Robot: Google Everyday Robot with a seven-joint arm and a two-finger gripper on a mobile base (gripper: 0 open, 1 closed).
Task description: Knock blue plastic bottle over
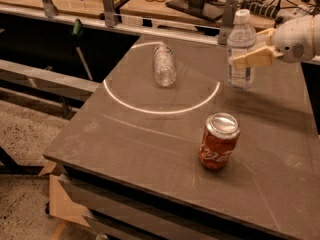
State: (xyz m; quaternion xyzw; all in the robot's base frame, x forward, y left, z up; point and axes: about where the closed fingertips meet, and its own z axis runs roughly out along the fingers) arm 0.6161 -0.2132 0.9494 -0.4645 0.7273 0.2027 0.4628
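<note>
blue plastic bottle (pixel 240 40) stands upright near the tabletop's (pixel 150 134) far right corner; gripper (pixel 249 49) reaches in from the right edge, jaws nearly closed, one finger (pixel 254 59) across the bottle's front

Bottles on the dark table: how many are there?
2. The blue bottle stands upright at the far right, the gripper beside it; a clear bottle lies on its side in the white circle.
</note>
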